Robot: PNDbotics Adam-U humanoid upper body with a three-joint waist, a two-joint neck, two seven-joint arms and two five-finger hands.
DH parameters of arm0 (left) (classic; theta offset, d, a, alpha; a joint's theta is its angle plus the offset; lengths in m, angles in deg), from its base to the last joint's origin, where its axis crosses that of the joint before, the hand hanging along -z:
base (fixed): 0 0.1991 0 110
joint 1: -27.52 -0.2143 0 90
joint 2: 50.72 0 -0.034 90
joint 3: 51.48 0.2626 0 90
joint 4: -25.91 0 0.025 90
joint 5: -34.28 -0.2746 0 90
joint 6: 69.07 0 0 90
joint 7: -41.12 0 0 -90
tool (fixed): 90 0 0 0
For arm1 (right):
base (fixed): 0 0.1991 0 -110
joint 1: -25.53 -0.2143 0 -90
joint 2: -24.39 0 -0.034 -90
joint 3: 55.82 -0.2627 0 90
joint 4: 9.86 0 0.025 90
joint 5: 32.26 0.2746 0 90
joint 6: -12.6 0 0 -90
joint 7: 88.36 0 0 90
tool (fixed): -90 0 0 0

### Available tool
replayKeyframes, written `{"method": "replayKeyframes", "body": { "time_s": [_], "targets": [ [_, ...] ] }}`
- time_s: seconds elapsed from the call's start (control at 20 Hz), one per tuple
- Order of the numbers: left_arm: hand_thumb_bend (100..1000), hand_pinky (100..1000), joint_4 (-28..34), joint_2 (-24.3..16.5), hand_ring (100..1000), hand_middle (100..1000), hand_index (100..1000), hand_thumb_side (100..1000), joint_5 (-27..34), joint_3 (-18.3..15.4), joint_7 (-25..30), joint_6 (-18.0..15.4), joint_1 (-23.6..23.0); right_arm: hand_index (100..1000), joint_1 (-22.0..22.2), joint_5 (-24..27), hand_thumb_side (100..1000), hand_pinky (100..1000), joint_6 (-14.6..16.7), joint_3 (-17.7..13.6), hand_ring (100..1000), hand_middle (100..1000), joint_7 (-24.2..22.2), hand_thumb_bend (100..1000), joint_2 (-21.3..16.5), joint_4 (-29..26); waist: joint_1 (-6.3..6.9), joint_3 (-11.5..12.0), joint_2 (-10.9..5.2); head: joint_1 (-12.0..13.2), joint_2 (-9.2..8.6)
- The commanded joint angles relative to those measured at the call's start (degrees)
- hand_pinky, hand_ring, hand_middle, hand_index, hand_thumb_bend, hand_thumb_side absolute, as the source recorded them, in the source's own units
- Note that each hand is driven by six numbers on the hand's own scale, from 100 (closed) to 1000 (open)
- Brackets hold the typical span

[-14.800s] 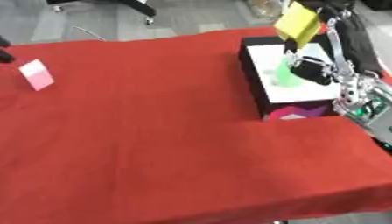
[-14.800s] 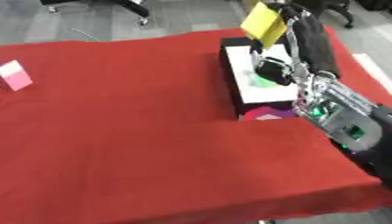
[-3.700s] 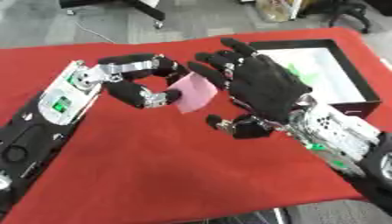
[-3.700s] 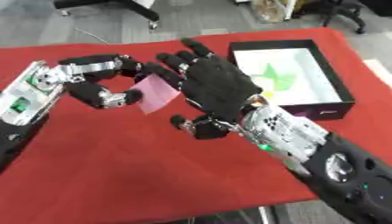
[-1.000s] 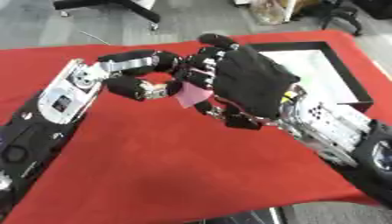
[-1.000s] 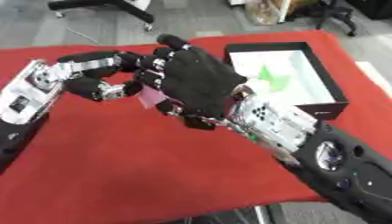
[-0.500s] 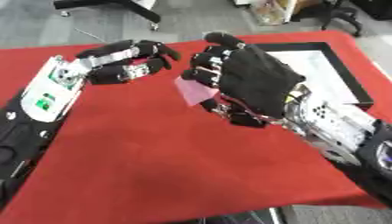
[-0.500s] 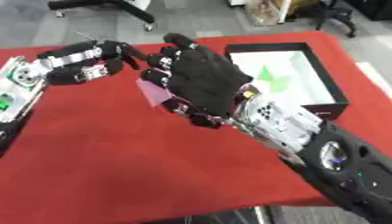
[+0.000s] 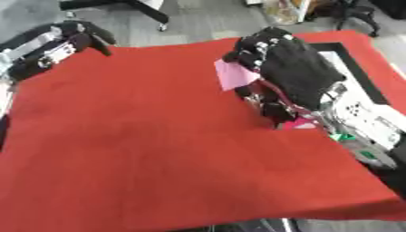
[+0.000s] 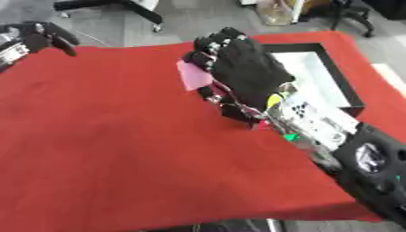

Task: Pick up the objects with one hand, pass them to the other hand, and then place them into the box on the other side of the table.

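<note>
My right hand [image 9: 289, 74] is over the middle of the red table, its fingers curled round a pink block [image 9: 233, 75] that sticks out to the left of them. The black box [image 10: 329, 77] with a white inside lies just behind the hand at the right edge; my arm hides much of it. My left hand [image 9: 75, 37] is far off at the upper left corner, fingers curled and holding nothing.
A red cloth [image 9: 135, 145] covers the table. Its front edge runs along the bottom. Chair legs [image 9: 147, 8] and grey floor lie beyond the far edge. A small magenta patch [image 9: 297, 123] shows under my right wrist.
The left hand let go of the pink block and drew back to the upper left. The right hand now holds the block alone and has shifted right towards the box.
</note>
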Motion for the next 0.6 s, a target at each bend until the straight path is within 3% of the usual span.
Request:
{"method": "replayKeyframes", "body": {
  "time_s": [0.05,0.25,0.3,0.45,0.6],
  "targets": [
    [100,808,6.23,-1.34,657,715,836,835,3.85,-5.33,5.93,-2.71,-1.80,569,1.81,8.11,100,668,-11.69,-3.39,789,238,4.23,100,-4.95,-0.38,0.21,0.58,-0.43,-1.18,-0.16],
    [100,793,12.47,-0.38,634,691,823,803,5.93,-9.42,2.29,1.89,-6.52,656,5.56,17.22,129,619,-29.73,-7.37,865,319,8.44,100,-8.98,-0.38,0.65,2.05,-0.07,-2.86,-0.16],
    [100,791,13.79,-0.16,630,687,821,799,6.23,-10.24,1.26,2.81,-7.55,680,6.31,20.06,157,611,-32.87,-8.83,885,355,9.96,100,-9.64,0.34,0.74,2.40,0.05,-3.28,-0.16],
    [100,785,17.39,1.00,622,675,816,787,7.30,-12.06,-1.29,5.12,-9.88,798,6.81,32.09,323,625,-35.55,-12.19,958,501,17.78,267,-10.27,10.63,0.89,3.90,0.46,-4.68,-0.16],
    [100,784,20.72,2.47,620,672,816,776,8.06,-13.06,-2.88,6.84,-11.30,856,6.39,45.42,481,667,-35.85,-11.98,1000,618,26.77,437,-10.35,20.78,0.89,5.62,0.87,-6.02,-0.16]
  ]
}}
